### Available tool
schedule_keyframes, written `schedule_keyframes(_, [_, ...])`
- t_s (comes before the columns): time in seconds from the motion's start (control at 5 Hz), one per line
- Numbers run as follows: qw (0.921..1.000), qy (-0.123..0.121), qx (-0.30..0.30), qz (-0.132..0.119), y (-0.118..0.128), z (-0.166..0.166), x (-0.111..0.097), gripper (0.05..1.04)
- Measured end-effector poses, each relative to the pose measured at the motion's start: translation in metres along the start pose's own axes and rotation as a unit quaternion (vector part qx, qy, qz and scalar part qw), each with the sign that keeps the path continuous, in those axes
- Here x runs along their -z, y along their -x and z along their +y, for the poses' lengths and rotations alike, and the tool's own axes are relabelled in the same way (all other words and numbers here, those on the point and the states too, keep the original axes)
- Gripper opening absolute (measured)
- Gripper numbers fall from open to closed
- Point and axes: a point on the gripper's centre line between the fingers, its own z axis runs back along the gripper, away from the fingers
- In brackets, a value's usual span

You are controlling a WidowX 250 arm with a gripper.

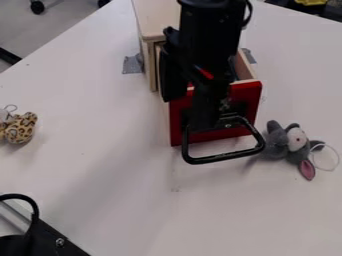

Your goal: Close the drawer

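The drawer [248, 104] stands open, out from the wooden cabinet [155, 20], so all the closing seems left to do, and the gripper [204, 117] is by its red front, though how wide I cannot tell.

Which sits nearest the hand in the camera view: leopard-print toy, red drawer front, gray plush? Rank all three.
1. Red drawer front, just behind the hand.
2. Gray plush, to the picture's right.
3. Leopard-print toy, at the left edge.
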Motion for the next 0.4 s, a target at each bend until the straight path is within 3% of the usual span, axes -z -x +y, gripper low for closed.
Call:
schedule_keyframes(0.2, [0.9999,0.000,0.014,-0.004,-0.001,-0.012,0.014,0.998])
schedule_keyframes(0.4, [0.9994,0.008,0.026,-0.023,-0.005,-0.023,0.023,0.998])
